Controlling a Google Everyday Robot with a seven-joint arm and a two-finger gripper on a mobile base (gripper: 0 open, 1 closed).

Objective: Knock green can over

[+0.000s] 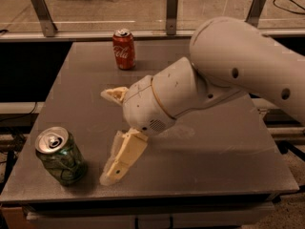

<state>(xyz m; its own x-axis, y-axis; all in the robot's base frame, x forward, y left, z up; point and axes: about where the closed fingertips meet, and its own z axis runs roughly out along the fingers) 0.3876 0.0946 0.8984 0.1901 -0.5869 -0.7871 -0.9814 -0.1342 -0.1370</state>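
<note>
green can (60,155): sitting upright at the front-left corner of the table (224,166), pull-tab top facing up. Nothing's touching it, so it's definitely not knocked over yet.

gripper (105,137): just to the right of the can, down low over the tabletop, open side facing the can.

fingers (123,156): spread wide. One points down toward the front edge with its tip close to the can's base, with a visible gap between them. The other sticks out to the left, higher up and further back.

red Coke can (124,49): upright way at the back of the table, well clear of everything. Not our target, so leave it alone.

arm (228,75): big white thing coming in from the right, bent down across the middle of the table, with the wrist rolled so the claw lies sideways instead of pointing straight down.

step: I'd call this the approach. It's lined up beside the can, with no contact yet.

next move: my guess is a sideways sweep to the left so a finger hits the can's side. Hitting it higher up should tip it. Too low and it might just slide toward the table edge.
</note>
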